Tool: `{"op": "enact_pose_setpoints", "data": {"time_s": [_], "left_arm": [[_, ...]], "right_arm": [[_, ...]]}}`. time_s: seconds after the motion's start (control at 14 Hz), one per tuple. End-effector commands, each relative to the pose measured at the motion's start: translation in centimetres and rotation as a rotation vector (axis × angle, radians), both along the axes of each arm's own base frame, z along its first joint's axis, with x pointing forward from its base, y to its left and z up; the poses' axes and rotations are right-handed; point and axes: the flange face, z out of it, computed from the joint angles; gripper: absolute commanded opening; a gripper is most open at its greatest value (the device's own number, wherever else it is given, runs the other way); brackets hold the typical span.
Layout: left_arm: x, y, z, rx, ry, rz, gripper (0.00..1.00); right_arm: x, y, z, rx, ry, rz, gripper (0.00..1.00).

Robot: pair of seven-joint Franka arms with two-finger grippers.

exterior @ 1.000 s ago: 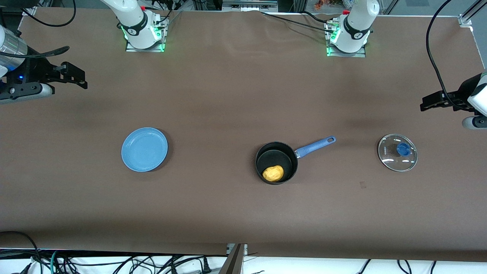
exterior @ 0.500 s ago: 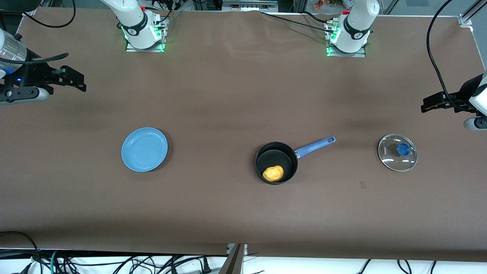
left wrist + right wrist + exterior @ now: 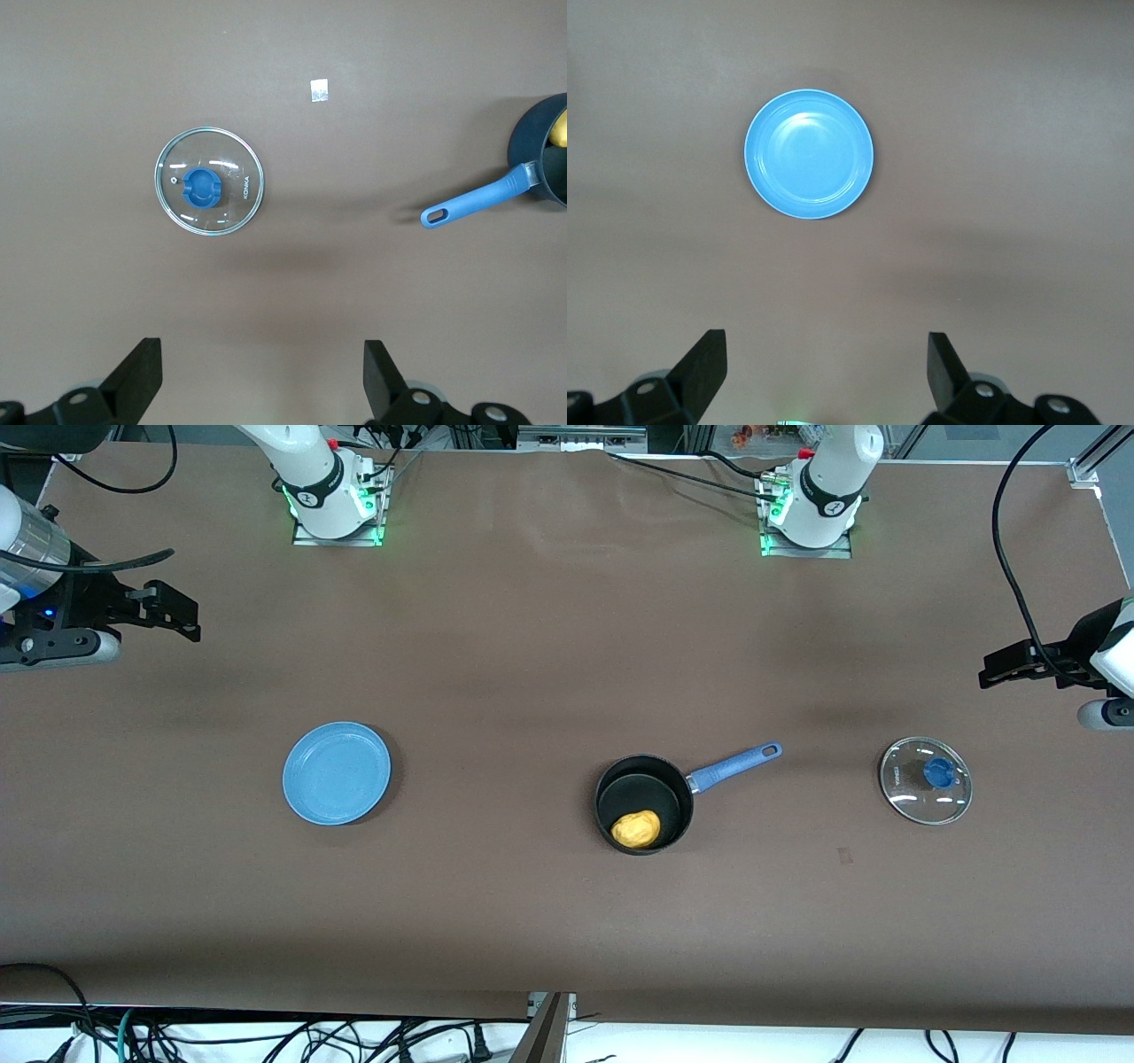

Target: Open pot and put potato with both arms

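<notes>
On my table I count one pot, one potato, one glass lid and one blue plate. The potato lies inside the pot, against the wall nearest the front camera. The pot's blue handle points toward my left arm's end of the table. The lid lies flat on the table, knob up, well apart from the pot at that same end. The plate sits toward my right arm's end.

The front view takes in all four things at once. My left wrist view shows the lid, the handle and only an edge of the pot, plus a small pale square on the table. My right wrist view shows only the plate.

My left claw hangs over bare table near the lid, fingers spread wide, holding nothing. My right claw hangs over bare table near the plate, fingers equally spread, touching nothing.
</notes>
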Motion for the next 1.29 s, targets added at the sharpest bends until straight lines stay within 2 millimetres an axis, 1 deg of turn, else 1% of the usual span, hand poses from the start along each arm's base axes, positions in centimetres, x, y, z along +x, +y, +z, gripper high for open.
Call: {"op": "enact_pose_setpoints", "data": {"time_s": [0.0, 0.36, 0.64, 1.21], "left_arm": [[0.27, -0.19, 0.54, 0.012, 0.003, -0.002, 1.00], [0.27, -0.17, 0.54, 0.014, 0.003, -0.002, 1.00], [0.27, -0.17, 0.54, 0.014, 0.003, -0.002, 1.00], [0.27, -0.19, 0.54, 0.012, 0.003, -0.002, 1.00]], "right_arm": [[0.48, -0.20, 0.44, -0.009, -0.011, -0.021, 1.00], [0.62, 0.14, 0.09, -0.004, -0.004, -0.016, 1.00], [0.66, -0.20, 0.10, 0.011, -0.004, -0.027, 1.00], [0.70, 0.18, 0.14, 0.015, -0.010, -0.021, 1.00]]}}
